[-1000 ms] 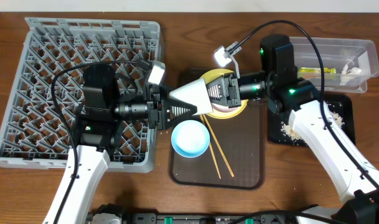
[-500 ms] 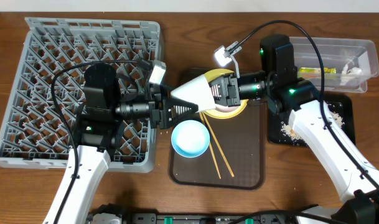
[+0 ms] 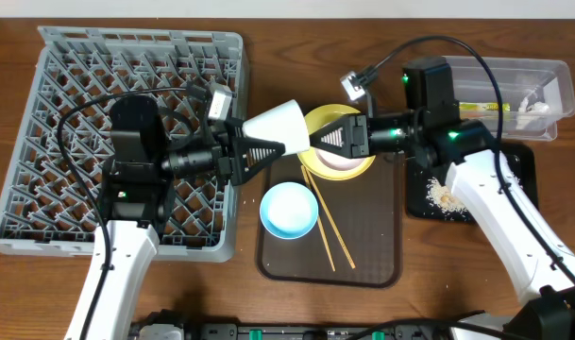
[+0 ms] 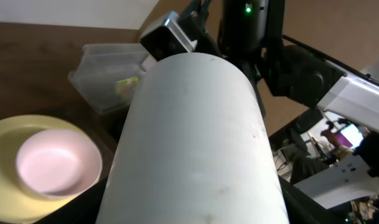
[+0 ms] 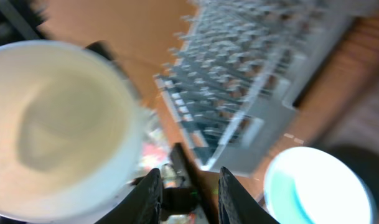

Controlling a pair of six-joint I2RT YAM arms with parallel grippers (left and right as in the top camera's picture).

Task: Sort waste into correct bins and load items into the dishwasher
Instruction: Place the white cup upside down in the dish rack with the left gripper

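1. The grey dish rack (image 3: 60, 142) lies just left of the brown serving tray (image 3: 372, 236), their edges nearly touching.
2. The left gripper (image 3: 273, 149) reaches from over the rack towards the tray's far left corner, clamped around the small white cup (image 3: 279, 125). The cup lies on its side in the air, mouth pointing right.
3. On the tray's left half sits the light blue bowl (image 3: 288, 210), with the chopsticks (image 3: 327, 231) slanting just right of it.
4. At the tray's far edge, the yellow plate (image 3: 317, 121) carries the pale pink bowl (image 4: 52, 163).
5. The right gripper (image 3: 329, 140) hovers over the plate, fingers spread and empty, tips just beside the cup's mouth.
6. Right of the tray lies the black tray (image 3: 518, 165), holding beige crumbs (image 3: 443, 195).
7. Beyond that, the clear tub (image 3: 514, 71) holds the green wrapper (image 3: 476, 107) and white scrap (image 3: 534, 106).
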